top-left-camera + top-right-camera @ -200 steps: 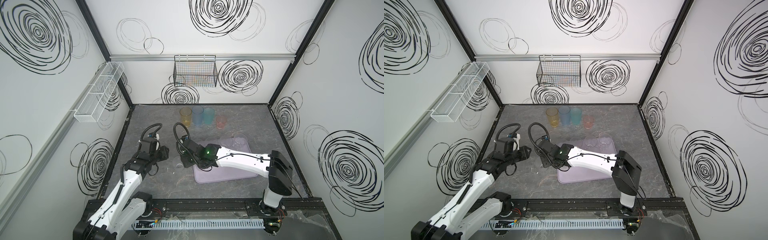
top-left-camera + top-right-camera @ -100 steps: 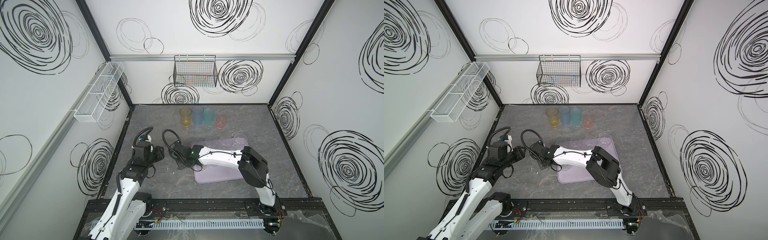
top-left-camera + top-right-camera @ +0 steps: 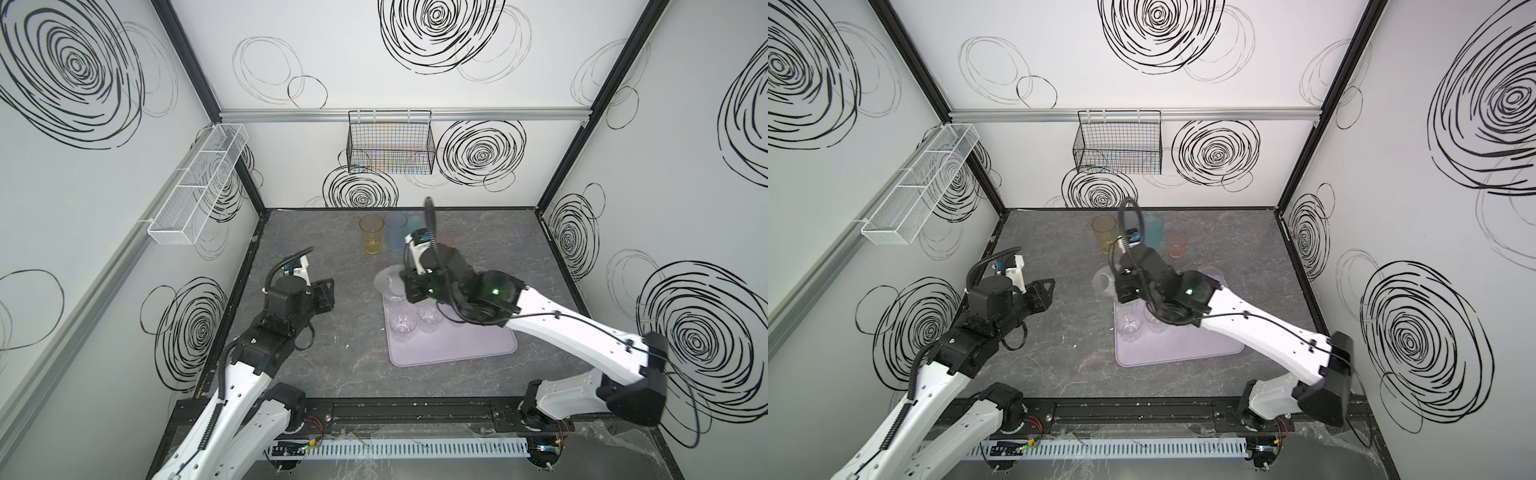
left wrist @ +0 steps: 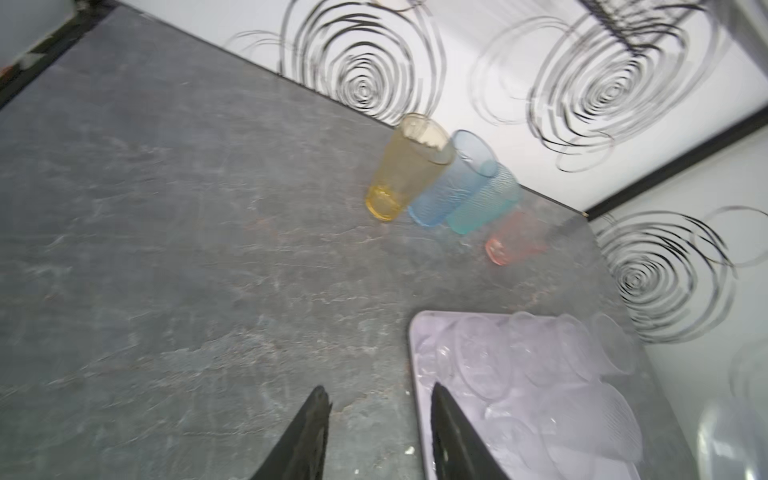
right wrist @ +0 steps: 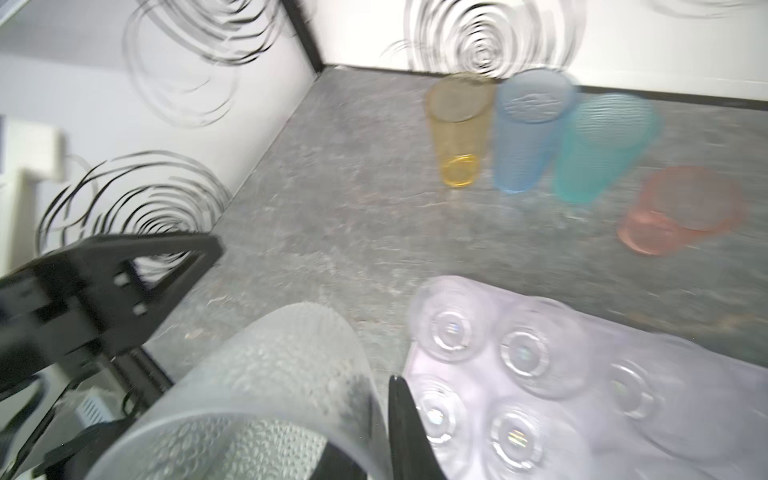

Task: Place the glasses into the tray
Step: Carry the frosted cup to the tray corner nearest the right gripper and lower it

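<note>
- The right gripper point(image 5: 376, 405) is clamping the wall of a frosted glass point(image 5: 266, 386) at its mouth, with 1 finger outside and the other showing dark through the wall.
- The frosted glass is tilting in that grip, base pointing away from the wrist, just off the far left corner of the tray point(image 3: 453, 357); whether it is touching anything below, I cannot tell.
- Several clear glasses point(image 3: 402, 328) are standing upright, packed together in the tray's far half; blur is hiding their exact count.
- 4 tinted glasses are standing outside the tray in a row along the far edge of the table point(image 3: 316, 232): amber glass point(image 4: 405, 166), blue glass point(image 4: 451, 183), teal glass point(image 4: 484, 203) and pink glass point(image 4: 515, 241), the pink one standing slightly apart.
- The left gripper point(image 4: 380, 401) is hovering over the table left of the tray, jaws apart and gripping nothing.
</note>
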Controlling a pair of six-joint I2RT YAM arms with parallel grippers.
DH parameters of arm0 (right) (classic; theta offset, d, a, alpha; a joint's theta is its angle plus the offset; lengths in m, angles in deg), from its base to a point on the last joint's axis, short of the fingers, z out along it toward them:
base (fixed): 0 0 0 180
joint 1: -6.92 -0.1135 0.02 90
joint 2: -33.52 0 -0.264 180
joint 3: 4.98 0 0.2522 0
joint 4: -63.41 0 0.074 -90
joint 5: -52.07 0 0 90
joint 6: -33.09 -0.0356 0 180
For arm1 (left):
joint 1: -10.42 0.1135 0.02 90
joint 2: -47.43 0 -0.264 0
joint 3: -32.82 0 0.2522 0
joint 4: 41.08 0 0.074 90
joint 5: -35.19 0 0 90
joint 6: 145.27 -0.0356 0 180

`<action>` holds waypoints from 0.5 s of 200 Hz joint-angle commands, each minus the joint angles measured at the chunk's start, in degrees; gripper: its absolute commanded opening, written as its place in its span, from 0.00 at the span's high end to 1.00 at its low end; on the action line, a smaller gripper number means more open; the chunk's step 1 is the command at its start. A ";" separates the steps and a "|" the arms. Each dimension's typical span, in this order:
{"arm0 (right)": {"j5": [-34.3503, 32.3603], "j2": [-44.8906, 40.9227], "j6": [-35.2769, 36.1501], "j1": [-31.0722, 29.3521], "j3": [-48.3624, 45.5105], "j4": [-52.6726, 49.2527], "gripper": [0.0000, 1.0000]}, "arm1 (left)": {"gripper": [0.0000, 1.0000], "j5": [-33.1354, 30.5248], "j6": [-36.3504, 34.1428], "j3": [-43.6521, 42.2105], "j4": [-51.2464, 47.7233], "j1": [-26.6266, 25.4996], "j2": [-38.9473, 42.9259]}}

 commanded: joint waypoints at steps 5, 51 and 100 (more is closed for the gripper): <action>-2.11 -6.76 -0.65 9.12 -7.35 -8.08 0.88 | 0.54 -12.21 -1.56 2.61 3.18 -12.86 -2.76; -1.82 -15.10 2.45 28.31 -17.62 -11.90 0.90 | 0.50 -20.30 -6.53 1.49 11.17 -29.40 -9.61; 2.57 -13.63 3.54 41.37 -28.30 -7.71 0.91 | 0.49 -17.86 -3.33 -3.70 15.62 -29.89 -11.67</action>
